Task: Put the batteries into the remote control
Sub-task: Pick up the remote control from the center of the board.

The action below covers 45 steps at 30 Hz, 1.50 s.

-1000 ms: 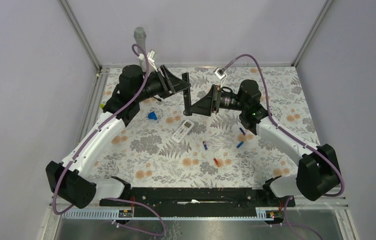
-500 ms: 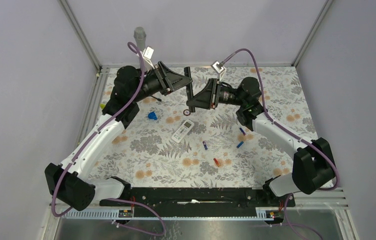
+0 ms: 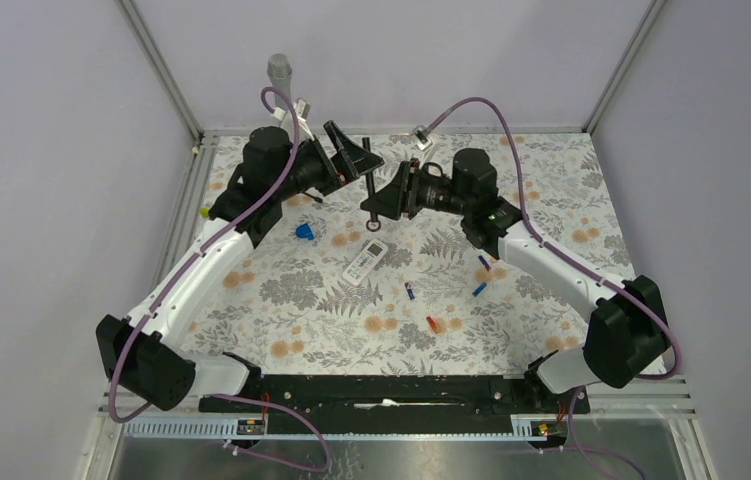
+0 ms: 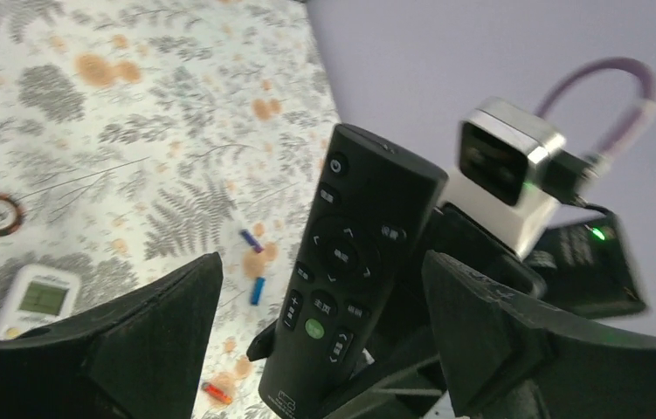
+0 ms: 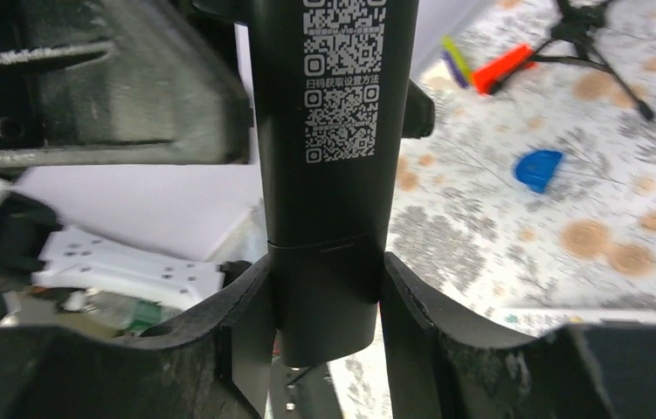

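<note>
The black remote control (image 4: 348,281) hangs in the air over the far middle of the table, buttons toward the left wrist camera. My right gripper (image 5: 324,272) is shut on its lower end; its back with QR codes (image 5: 339,78) faces that camera. My left gripper (image 4: 322,262) is open, its fingers (image 4: 158,323) standing on either side of the remote without touching it. From above, the left gripper (image 3: 363,160) and right gripper (image 3: 379,205) meet at the remote (image 3: 373,188). The batteries lie loose on the mat: two blue (image 3: 484,263) (image 3: 478,289), one purple (image 3: 410,291), one orange-red (image 3: 433,324).
A white remote (image 3: 364,262) lies on the mat below the grippers, with a round poker chip (image 3: 373,226) just above it. A blue blob-shaped piece (image 3: 303,232) lies to the left. An orange-red piece with a yellow-green bit (image 5: 499,68) sits near the left wall.
My left gripper has opened and let go of the black remote. The right gripper, which closed on it, now holds it alone and has shifted left and farther back.
</note>
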Tool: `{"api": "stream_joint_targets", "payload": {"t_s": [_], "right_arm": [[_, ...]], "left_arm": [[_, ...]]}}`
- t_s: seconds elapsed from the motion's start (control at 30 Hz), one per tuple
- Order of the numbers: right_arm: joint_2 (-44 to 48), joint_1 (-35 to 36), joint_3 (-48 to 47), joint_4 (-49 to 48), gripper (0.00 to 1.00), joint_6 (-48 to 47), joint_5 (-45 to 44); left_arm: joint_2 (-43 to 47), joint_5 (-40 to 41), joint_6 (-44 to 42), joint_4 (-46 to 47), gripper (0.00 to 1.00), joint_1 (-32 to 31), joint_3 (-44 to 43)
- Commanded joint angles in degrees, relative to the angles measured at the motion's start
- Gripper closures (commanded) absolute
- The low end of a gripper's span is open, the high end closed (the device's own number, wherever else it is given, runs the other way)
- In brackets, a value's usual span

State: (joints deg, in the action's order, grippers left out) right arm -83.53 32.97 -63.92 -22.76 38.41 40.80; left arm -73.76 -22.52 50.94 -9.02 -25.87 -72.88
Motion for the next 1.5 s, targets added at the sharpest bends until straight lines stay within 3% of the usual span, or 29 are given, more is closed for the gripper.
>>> {"api": "stream_joint_targets", "payload": {"t_s": [0.0, 0.23, 0.37, 0.6, 0.8, 0.87, 0.93, 1.03, 1.1, 1.23, 1.37, 1.47], "right_arm": [[-0.72, 2.88, -4.0, 12.97, 0.71, -14.78, -15.85], [-0.66, 6.81, -4.32, 17.63, 0.71, -22.9, -25.76], [-2.1, 8.72, -7.01, 21.58, 0.71, -26.3, -31.1], [-4.51, 11.13, -10.24, 24.92, 0.71, -28.57, -34.83], [-5.07, 11.58, -11.0, 25.64, 0.71, -28.53, -35.72], [-4.95, 11.51, -11.01, 25.52, 0.69, -27.6, -35.38], [-4.55, 11.5, -10.85, 25.03, 0.6, -26.21, -35.02], [-3.22, 11.29, -10.52, 24.96, 0.21, -24.8, -33.54], [-1.43, 10.86, -9.84, 24.06, 0.03, -23.55, -31.77], [4.32, 6.58, -5.7, 16.59, 0.0, -16.33, -23.15], [7.7, -1.81, 0.15, 3.36, 0.0, 2.77, -13.73], [6.62, -3.34, 3.06, -3.83, 0.01, 15.25, -11.93]], "left_arm": [[-3.33, 5.64, -4.25, -7.76, 0.15, 0.2, -5.28], [-4.92, 10.09, -4.9, -9.78, 0.24, 0.2, -5.74], [-5.25, 10.58, -4.21, -10.23, 0.38, 0.12, -4.53], [-5.84, 11.16, -4.78, -11.16, 0.49, 0.12, -3.49], [-6.22, 11.02, -5.59, -12.16, 0.71, 0.12, -3.02], [-5.95, 11.05, -6.23, -12.17, 0.84, 0.12, -2.78], [-4.59, 11.47, -7.77, -10.17, 0.96, 0.12, -1.94], [-1.13, 14.28, -10.16, -7.61, 1.0, 0.35, -1.15], [0.23, 14.65, -11.79, -6.94, 1.0, 1.09, -1.81], [1.15, 10.46, -10.86, -4.84, 1.0, 4.81, -2.91], [1.81, 2.1, -3.78, 1.01, 1.0, 9.62, -2.67], [3.08, -1.82, 1.07, 7.08, 1.0, 11.19, -0.75]]}}
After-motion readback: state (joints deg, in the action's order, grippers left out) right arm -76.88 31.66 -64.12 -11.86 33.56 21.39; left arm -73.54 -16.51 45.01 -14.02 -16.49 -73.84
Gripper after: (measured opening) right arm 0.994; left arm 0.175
